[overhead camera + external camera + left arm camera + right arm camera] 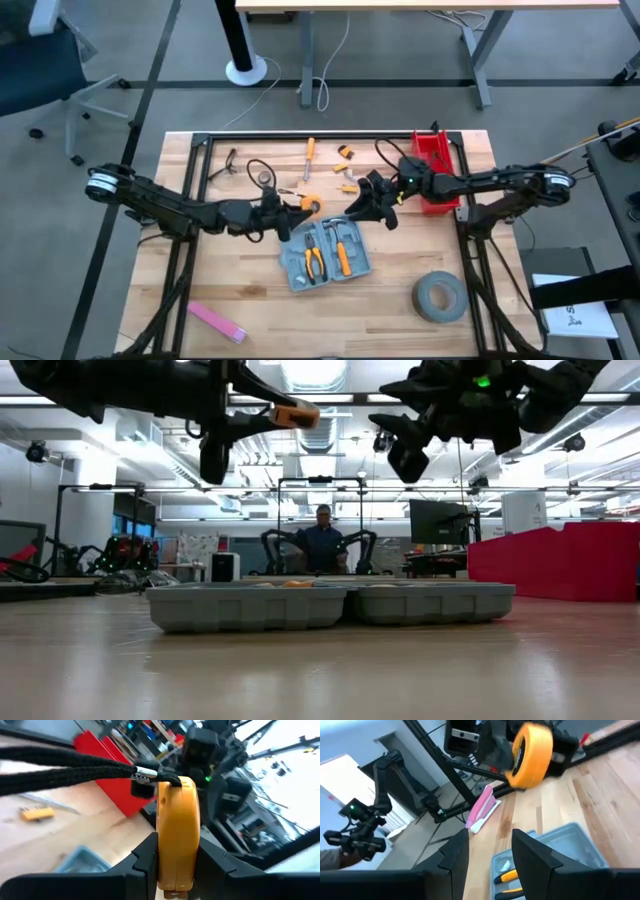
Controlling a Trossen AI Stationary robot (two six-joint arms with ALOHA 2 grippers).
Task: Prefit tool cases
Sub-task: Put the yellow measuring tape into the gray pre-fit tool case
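The blue-grey tool case [325, 252] lies open on the table's middle, flat on its underside, with orange-handled pliers in its recesses; it also shows in the low view [330, 605] and right wrist view [560, 850]. My left gripper [297, 212] hovers just beyond the case's far edge, shut on an orange tape measure [177, 835]. A black braided cord [75, 767] runs from the tape measure's free end. My right gripper [487, 855] stands open and empty, facing the tape measure [532, 755] from the right [365, 207]. My left gripper pinches the tape measure's two flat sides [162, 855] between its two fingers [145, 857]. The fingers reach level from the table's left. The tape measure is held roughly flat, tilted, lifted clear of the table [297, 415].
A red bin [432, 170] stands at the far right behind my right arm. A grey tape roll [440, 297] lies near right, a pink flat piece [215, 320] near left. An orange screwdriver [309, 155] and small yellow parts [345, 153] lie at the far side. A person [322, 540] stands beyond the table.
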